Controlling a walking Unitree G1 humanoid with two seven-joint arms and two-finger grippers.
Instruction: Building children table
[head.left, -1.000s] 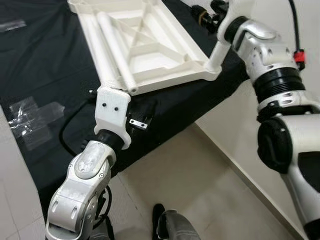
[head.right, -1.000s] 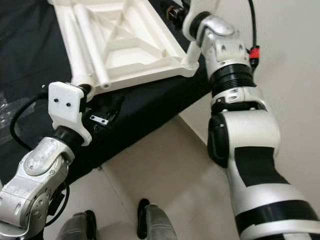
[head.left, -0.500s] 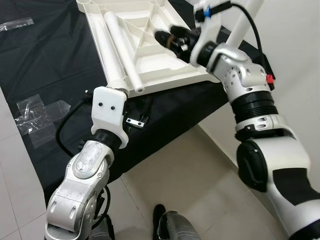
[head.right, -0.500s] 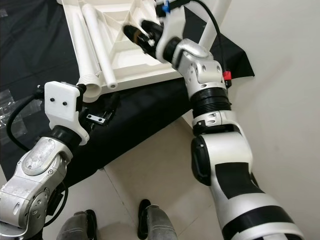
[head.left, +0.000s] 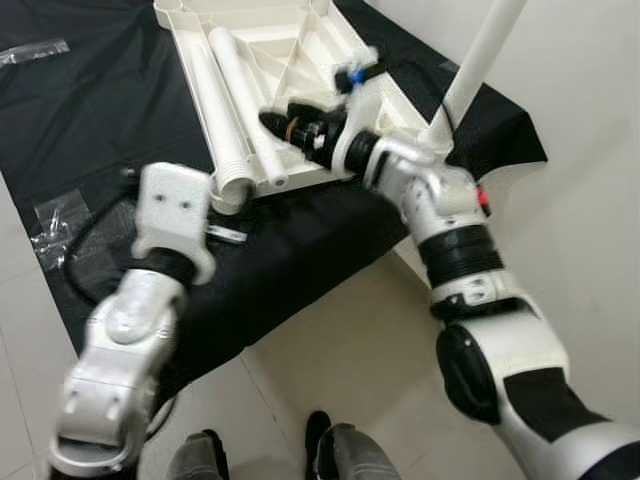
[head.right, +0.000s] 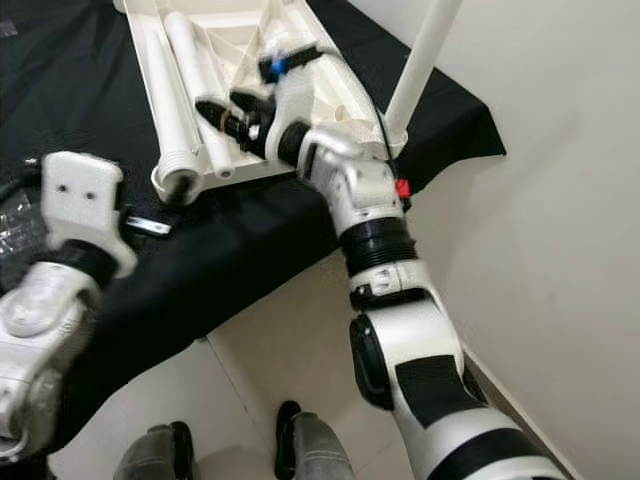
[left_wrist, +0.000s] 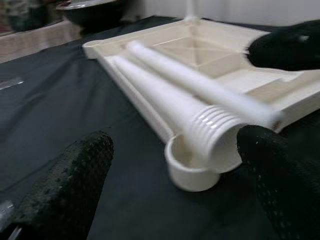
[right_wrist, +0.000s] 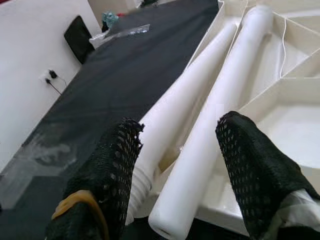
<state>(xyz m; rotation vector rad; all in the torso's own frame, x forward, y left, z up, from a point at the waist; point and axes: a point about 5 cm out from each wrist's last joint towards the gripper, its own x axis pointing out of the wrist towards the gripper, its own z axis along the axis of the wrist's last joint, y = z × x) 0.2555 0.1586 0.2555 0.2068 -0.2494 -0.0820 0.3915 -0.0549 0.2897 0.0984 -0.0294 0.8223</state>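
Two loose legs and an upright leg crowd the upturned tabletop; black cloth beside it seems open.

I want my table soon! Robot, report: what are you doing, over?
Right end effector open over the two loose table legs. Left end effector open, near the tabletop corner socket. One leg fitted upright.

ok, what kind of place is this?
Probably a room in a home, used for assembly on a table. A black cloth covers a table on pale floor tiles beside a plain white wall, and on it sits an upturned white plastic tabletop with loose legs.
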